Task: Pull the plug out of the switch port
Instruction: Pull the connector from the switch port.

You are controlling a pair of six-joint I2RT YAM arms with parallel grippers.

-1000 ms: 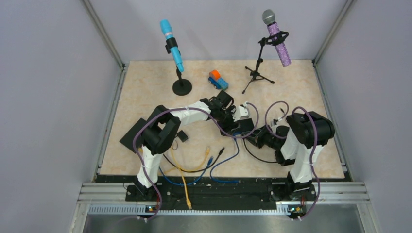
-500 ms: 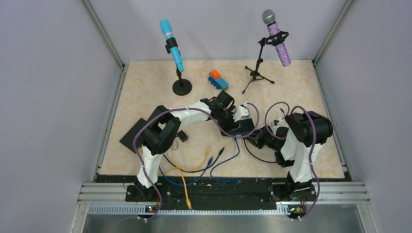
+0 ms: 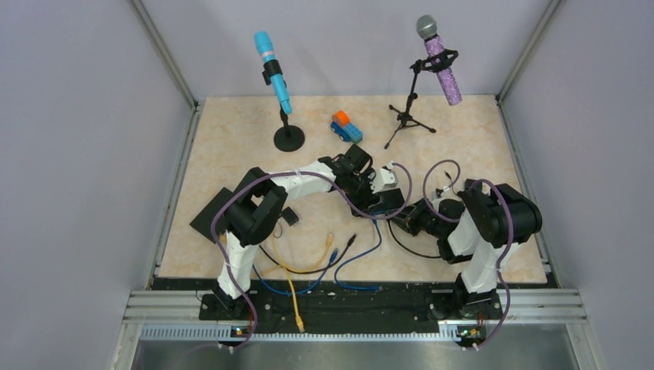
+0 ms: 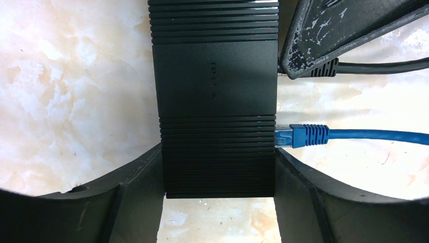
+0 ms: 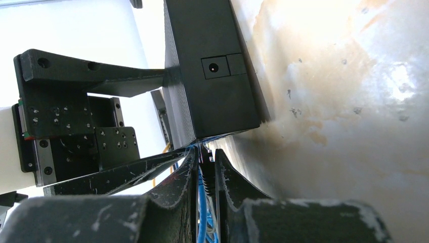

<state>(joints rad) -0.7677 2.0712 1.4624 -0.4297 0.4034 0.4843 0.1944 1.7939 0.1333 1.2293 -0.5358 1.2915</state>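
My left jaws (image 4: 218, 152) clamp the network switch (image 4: 217, 76) by its sides, holding it on the marble-look surface (image 4: 76, 76). My right jaws (image 5: 205, 152), nearly together, seem to pinch the black plug (image 4: 324, 67) at the switch's 6 o'clock edge. The blue Ethernet plug (image 4: 298, 135) sits seated beside it. Extraction is in hand, I judge. Next comes a straight pull toward 6 o'clock while the left braces. Grey walls (image 3: 77, 154) enclose us, with a blue microphone (image 3: 274, 73) and a purple microphone (image 3: 441, 62) at 12 o'clock.

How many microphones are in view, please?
2: a light blue microphone on a round black base, rear left; a purple glittery microphone on a black tripod, rear right. None seems hidden.
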